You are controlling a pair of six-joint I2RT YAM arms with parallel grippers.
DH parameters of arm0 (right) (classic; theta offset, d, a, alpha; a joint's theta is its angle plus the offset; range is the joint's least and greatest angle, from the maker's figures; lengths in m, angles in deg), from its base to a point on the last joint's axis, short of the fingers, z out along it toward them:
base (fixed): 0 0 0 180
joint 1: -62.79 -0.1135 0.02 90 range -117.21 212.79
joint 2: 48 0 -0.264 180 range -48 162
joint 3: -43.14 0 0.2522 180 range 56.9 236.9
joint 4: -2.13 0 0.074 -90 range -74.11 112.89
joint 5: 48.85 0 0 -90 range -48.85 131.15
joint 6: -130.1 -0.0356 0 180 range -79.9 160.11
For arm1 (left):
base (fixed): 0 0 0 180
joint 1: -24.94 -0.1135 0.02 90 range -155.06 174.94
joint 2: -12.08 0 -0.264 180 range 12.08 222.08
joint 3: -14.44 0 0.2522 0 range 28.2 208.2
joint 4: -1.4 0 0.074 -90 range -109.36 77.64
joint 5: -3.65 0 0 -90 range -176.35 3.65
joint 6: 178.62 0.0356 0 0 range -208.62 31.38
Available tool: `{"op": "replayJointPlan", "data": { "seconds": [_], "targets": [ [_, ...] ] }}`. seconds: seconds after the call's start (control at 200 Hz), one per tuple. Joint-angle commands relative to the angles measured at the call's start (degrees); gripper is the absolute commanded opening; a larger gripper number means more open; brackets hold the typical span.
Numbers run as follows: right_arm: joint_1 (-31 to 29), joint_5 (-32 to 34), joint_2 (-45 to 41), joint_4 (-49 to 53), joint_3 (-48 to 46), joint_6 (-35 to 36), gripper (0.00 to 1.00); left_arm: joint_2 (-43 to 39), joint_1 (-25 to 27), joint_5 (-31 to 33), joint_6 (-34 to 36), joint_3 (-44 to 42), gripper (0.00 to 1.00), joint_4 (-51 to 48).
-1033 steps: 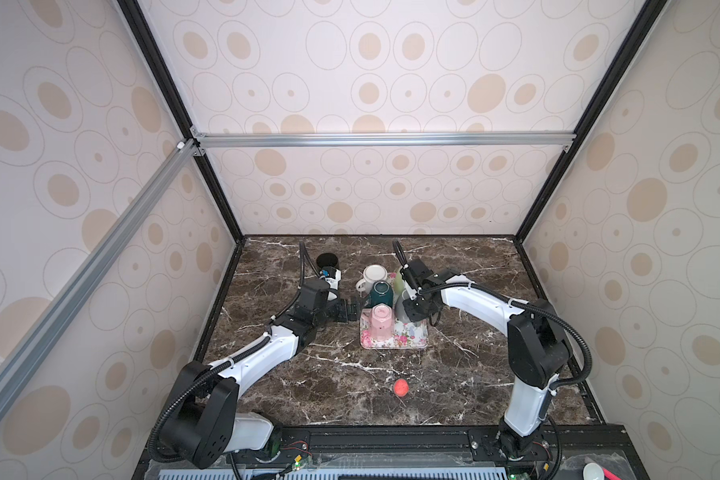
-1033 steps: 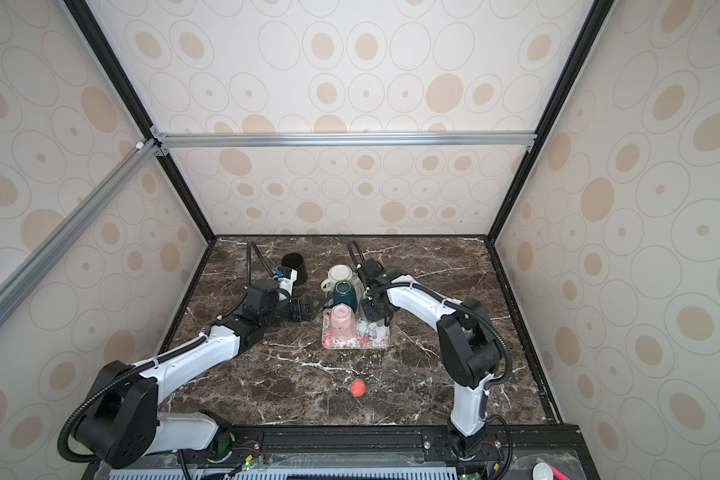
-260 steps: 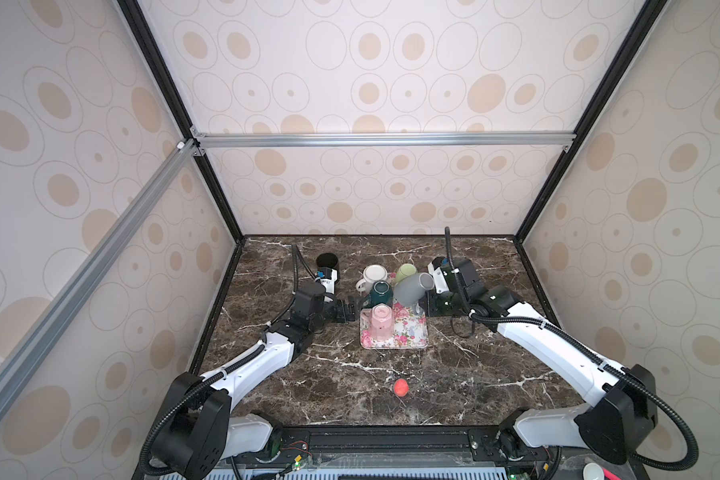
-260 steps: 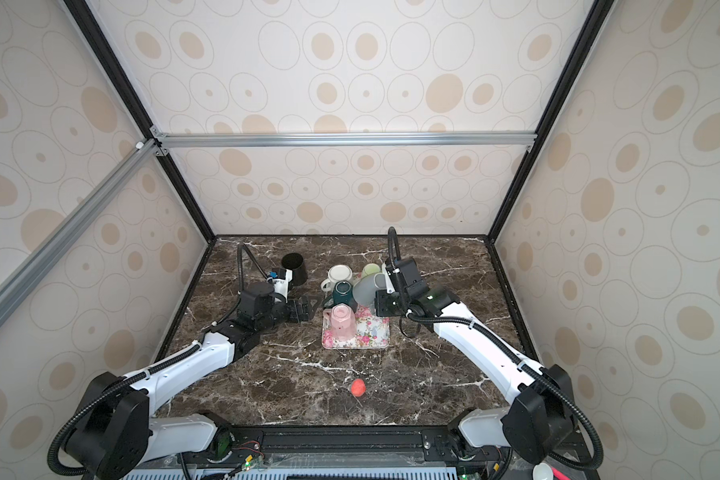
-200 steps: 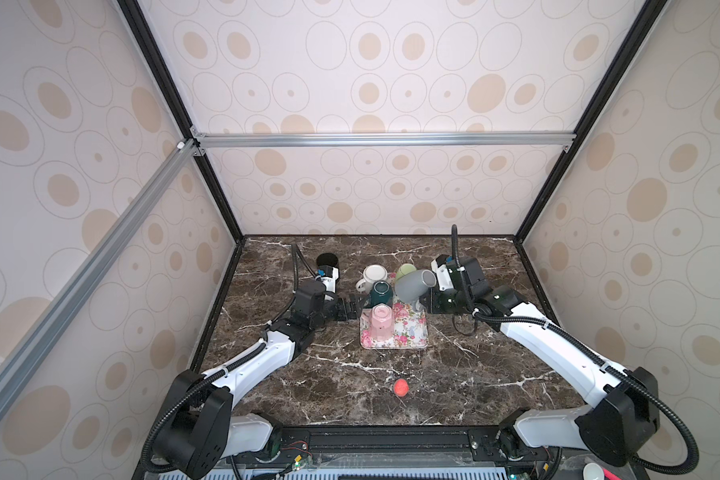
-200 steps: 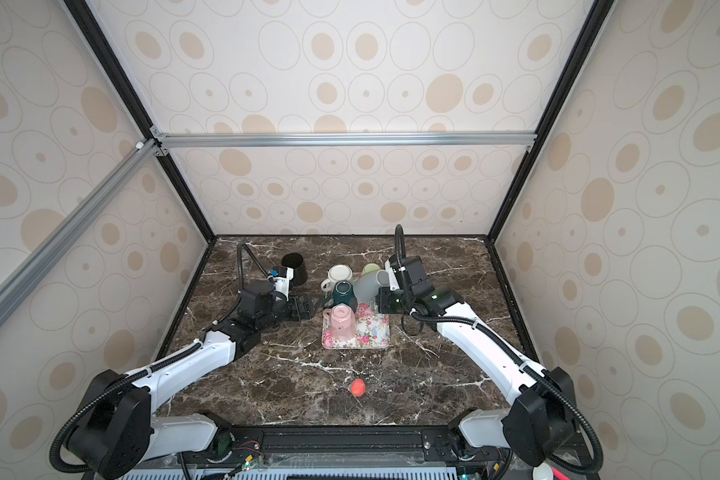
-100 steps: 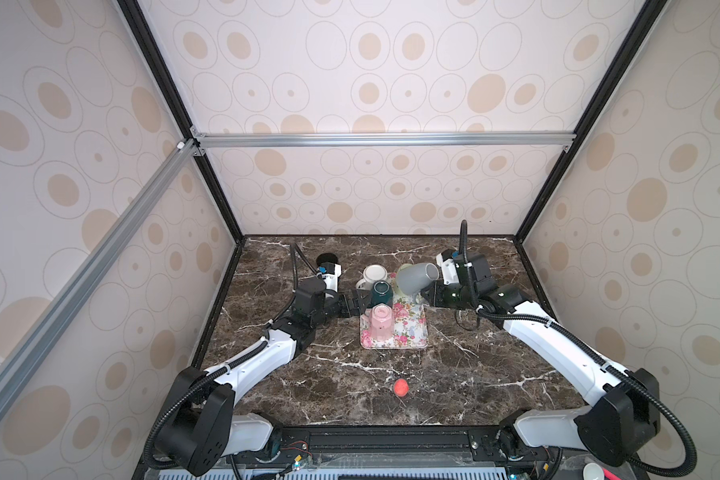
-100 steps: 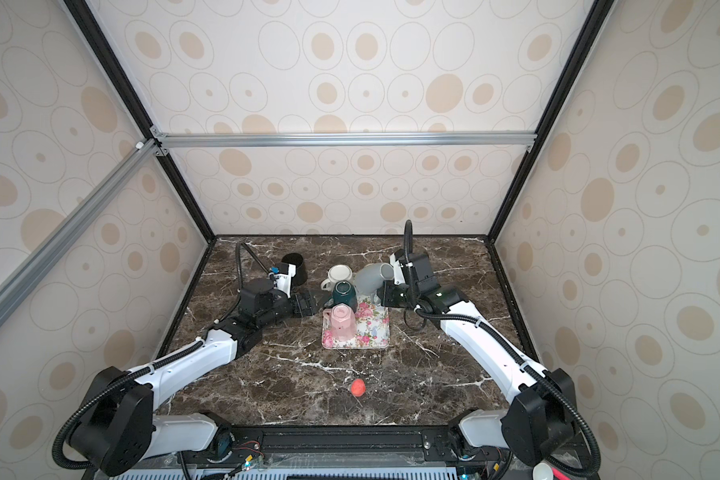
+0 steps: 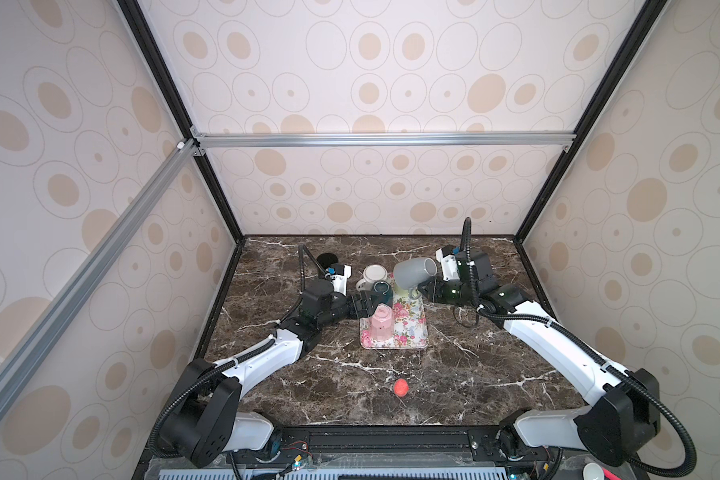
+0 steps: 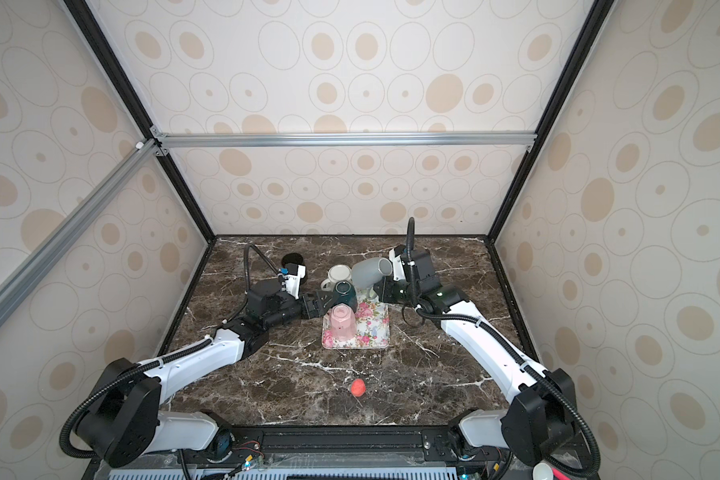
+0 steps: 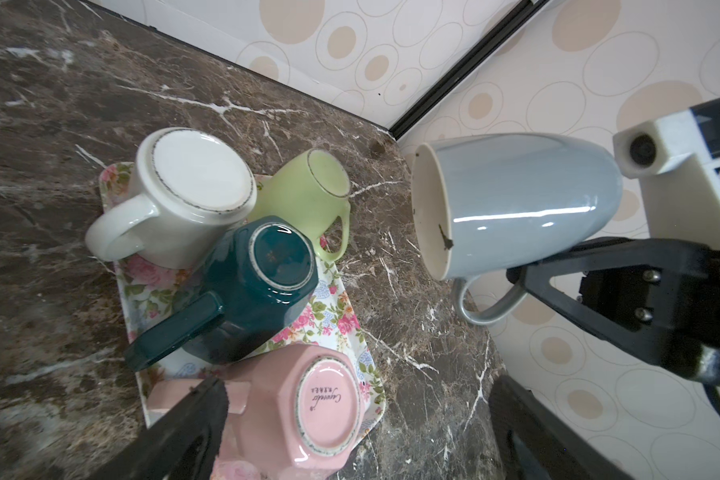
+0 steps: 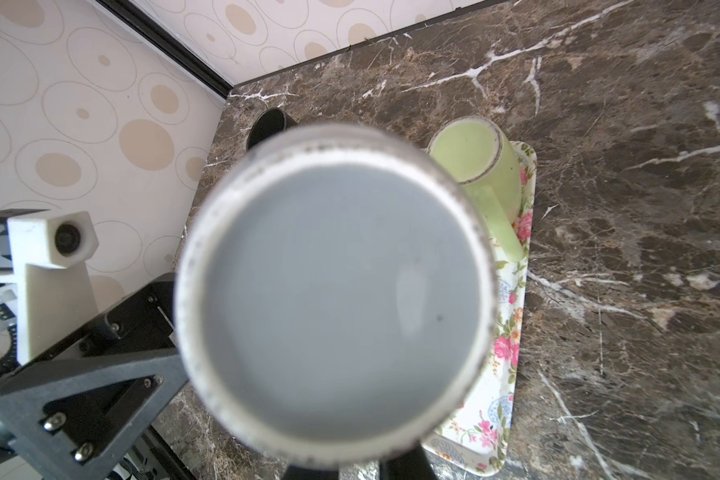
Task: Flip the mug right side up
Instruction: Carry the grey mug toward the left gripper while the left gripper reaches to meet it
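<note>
At mid-frame the right tool [image 9: 421, 288] pinches the grey mug [image 9: 413, 272] by its handle, sideways over the tray [image 9: 412, 330]; left tool [image 9: 363, 308] spread beside it.

Held by the right end effector [image 11: 520, 276]: grey mug [image 11: 516, 203], glossy glazed ceramic outside, smooth cream glaze inside, rough speckled unglazed foot ring [image 12: 188, 291]. Its fingers [image 11: 599, 266]: matt black plastic, bright metal screws [image 11: 650, 274]. Ahead of the left end effector [image 9: 364, 306]: tray [image 11: 333, 316], smooth, glossy, floral print; white mug [image 11: 175, 199], green mug [image 11: 308, 191], teal mug [image 11: 258, 282], pink mug [image 11: 308, 399], all glossy glaze. Beneath both: surface [image 11: 412, 332], polished dark marble look, white veins.
</note>
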Motion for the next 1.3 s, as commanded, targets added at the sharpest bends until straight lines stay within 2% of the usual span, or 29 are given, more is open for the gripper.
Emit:
{"op": "replayJointPlan", "data": {
  "seconds": [0.0, 0.185, 0.545, 1.295],
  "targets": [
    [0.3, -1.9, -0.9, -5.1, 1.0, -0.8, 0.0, 1.1, 1.1, -1.3, -2.8, 1.5, 0.98, 5.0],
    [0.3, -4.0, -1.4, -8.1, -0.2, -2.0, 0.0, 3.3, 2.3, -4.0, -4.5, 2.8, 0.98, 7.3],
    [0.3, -9.5, -1.9, -15.6, -3.9, -4.9, 0.0, 5.5, 4.1, -4.7, -5.7, 5.5, 0.98, 9.1],
    [0.3, -14.6, -2.6, -22.3, -7.4, -9.9, 0.0, 8.8, 5.9, -6.7, -5.9, 9.8, 0.97, 10.1]
  ]
}}
